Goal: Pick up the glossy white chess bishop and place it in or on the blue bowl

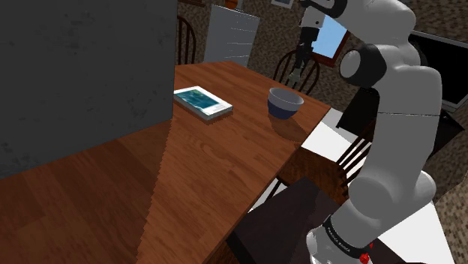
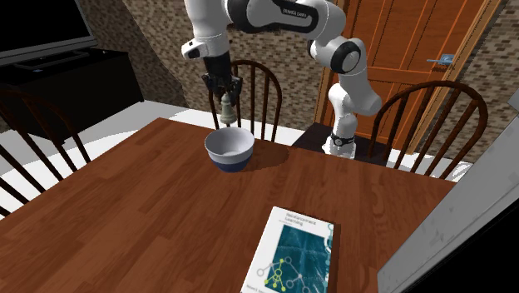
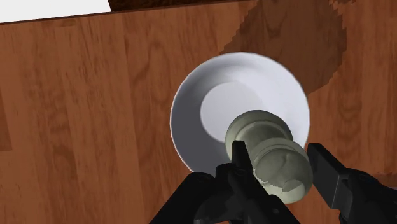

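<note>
Wood table [image 1: 225, 157] is carrying the bowl [image 2: 230, 148] and a book [image 2: 291, 254]. Arm [image 1: 397, 97] is reaching out over the bowl, with its wrist pointing straight down. Book is lying flat, cover up, well apart from the bowl and nearer the second exterior camera. Bowl is sitting upright on the table, blue outside and white inside, casting a shadow on the wood beside it. Tool [image 2: 226, 93] is hanging directly above the bowl, with both fingers clamping the bishop [image 2: 226, 108] at its head. Bishop is showing pale grey-white and is hanging upright in the air just above the bowl, base down and not touching the rim. In the wrist view its base is lining up over the bowl's white inside, off centre toward the rim.
</note>
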`<act>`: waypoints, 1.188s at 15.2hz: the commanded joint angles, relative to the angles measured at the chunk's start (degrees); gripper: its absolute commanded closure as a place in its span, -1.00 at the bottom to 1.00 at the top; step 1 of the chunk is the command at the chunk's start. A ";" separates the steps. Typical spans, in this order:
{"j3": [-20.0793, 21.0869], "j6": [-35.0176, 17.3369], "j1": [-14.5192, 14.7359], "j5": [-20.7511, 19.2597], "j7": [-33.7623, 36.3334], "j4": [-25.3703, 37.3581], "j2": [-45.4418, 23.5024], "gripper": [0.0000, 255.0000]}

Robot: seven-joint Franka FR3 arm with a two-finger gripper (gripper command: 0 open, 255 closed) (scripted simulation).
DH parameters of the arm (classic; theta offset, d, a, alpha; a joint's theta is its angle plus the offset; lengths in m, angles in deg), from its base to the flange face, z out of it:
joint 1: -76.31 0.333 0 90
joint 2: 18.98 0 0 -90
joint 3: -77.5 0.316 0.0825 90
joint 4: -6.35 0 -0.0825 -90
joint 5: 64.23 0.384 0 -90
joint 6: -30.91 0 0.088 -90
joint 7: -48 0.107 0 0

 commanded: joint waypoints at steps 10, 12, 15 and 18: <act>-0.02 -11.49 1.68 -1.08 0.61 -16.26 4.86 1.00; 0.00 -13.34 1.89 -1.20 0.74 -18.64 5.40 1.00; 0.04 -16.64 2.19 -1.35 0.97 -22.68 6.14 1.00; 0.04 -16.64 2.19 -1.35 0.97 -22.68 6.14 1.00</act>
